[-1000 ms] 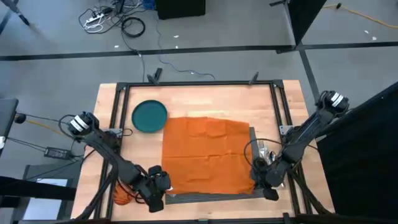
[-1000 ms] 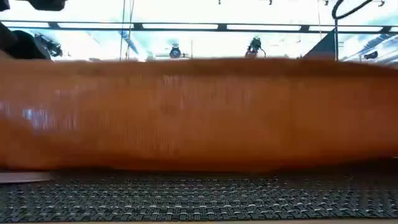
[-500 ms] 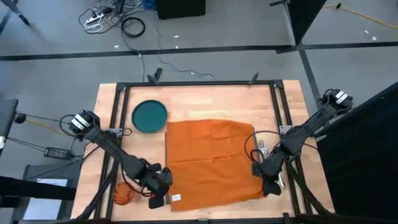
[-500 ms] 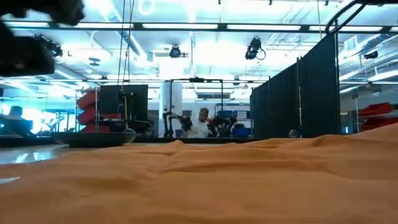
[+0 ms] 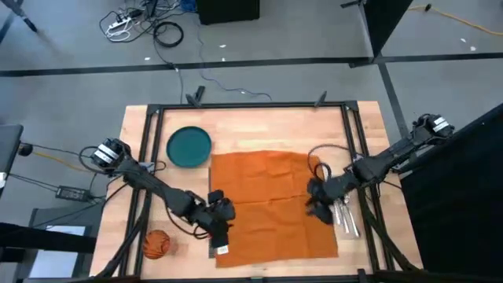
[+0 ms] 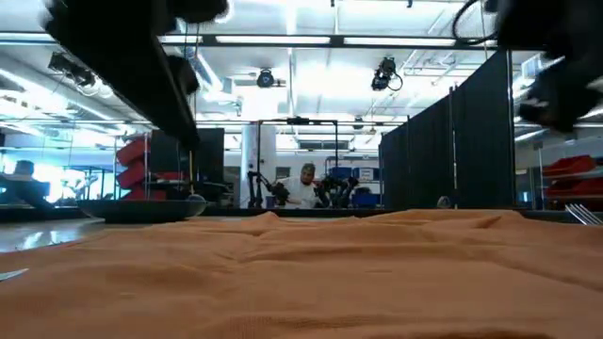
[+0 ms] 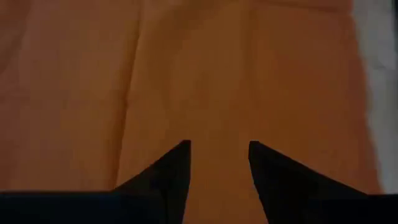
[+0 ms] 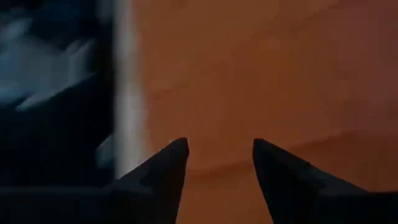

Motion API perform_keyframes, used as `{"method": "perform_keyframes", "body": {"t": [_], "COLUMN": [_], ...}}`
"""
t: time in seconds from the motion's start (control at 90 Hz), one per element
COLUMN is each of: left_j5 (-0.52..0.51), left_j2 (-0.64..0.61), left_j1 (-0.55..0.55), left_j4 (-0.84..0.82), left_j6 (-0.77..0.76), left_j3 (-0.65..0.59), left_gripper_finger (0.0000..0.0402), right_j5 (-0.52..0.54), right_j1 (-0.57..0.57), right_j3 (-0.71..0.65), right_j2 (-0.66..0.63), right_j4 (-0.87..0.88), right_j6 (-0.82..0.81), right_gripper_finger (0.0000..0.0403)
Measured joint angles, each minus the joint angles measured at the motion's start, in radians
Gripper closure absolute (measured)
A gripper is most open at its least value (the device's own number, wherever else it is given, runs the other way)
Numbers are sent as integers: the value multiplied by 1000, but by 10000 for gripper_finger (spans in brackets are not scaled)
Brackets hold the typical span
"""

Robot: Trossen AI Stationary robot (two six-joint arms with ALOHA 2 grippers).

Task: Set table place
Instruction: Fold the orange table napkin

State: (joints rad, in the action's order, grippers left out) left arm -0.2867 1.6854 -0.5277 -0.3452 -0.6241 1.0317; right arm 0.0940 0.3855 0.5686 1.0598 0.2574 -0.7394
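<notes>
Viewing both claws parted and empty: I see the left gripper (image 5: 221, 226) and right gripper (image 5: 317, 201) flanking the orange napkin (image 5: 271, 200) beneath them.

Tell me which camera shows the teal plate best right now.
The high view: the teal plate shows whole, on bare wood beyond the orange cloth. The low view catches only its dark edge. Neither wrist view shows it.

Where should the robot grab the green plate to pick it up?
Probably by the rim. The plate lies flat on the table, so only its raised edge gives a pincer something to pinch. The left pincer is nearer, open over the orange cloth. It could come down from above onto the rim facing the cloth, one finger inside and one outside.
</notes>
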Motion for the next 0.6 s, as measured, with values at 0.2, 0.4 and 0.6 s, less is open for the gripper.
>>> {"method": "perform_keyframes", "body": {"t": [0.2, 0.4, 0.6], "left_j5": [31, 25, 19], "left_j2": [87, 130, 133], "left_j1": [8, 6, 6], "left_j4": [16, 41, 71], "left_j6": [-14, -41, -22], "left_j3": [-40, -52, -54], "left_gripper_finger": [254, 254, 254], "right_j5": [109, 20, -15], "right_j1": [-357, -689, -848], "right_j3": [0, 0, 0], "right_j2": [13, 105, 200], "right_j4": [85, 106, 105], "right_j6": [141, 254, 346], "right_gripper_finger": [251, 257, 258]}}
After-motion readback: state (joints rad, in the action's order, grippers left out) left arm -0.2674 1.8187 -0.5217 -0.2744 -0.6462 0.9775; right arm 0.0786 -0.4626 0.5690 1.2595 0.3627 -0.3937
